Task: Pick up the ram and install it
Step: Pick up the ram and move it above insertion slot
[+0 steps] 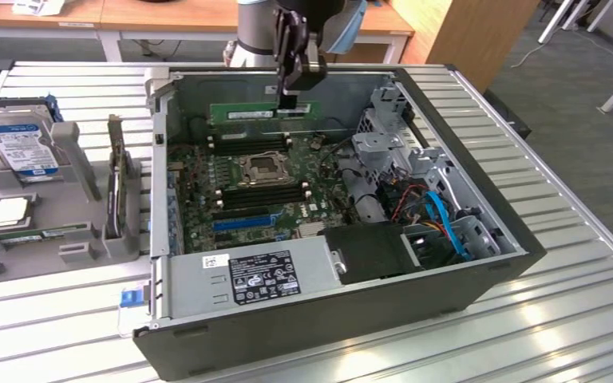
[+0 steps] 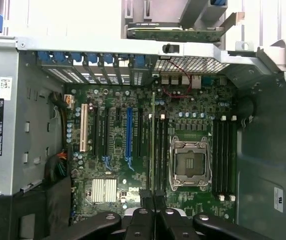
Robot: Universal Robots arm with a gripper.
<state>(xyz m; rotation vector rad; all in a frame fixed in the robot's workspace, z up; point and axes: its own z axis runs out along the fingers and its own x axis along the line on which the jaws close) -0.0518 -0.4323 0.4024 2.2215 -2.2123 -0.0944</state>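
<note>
The ram [image 1: 259, 112] [image 2: 153, 140] is clamped in the gripper [image 1: 291, 102] [image 2: 153, 196], which is closed on the ram's upper edge, nearer the end at the exterior view's right. The ram hangs with its long edge level, raised above the motherboard [image 1: 245, 185] inside the open case [image 1: 477, 275].

In the exterior view the ram appears beyond the socket [image 1: 262, 169] [image 2: 190, 162], in front of the case wall farthest from the camera.

In the wrist view the ram is seen edge-on as a thin line. It runs parallel to the black memory slots [image 2: 161, 150] just beside the socket, on the side facing the expansion slots [image 2: 102, 135]. A second bank [image 2: 223, 155] of memory slots lies on the opposite side of the socket.

The power supply [image 1: 253, 275] sits at the near end of the case, apart from the socket.

Outside the case, toward the exterior view's left of the socket, a grey holder [image 1: 73, 239] stands on the counter [image 1: 562, 319]. It carries a hard drive [image 1: 13, 148], a processor chip [image 1: 9, 211] and an upright card [image 1: 116, 179].
</note>
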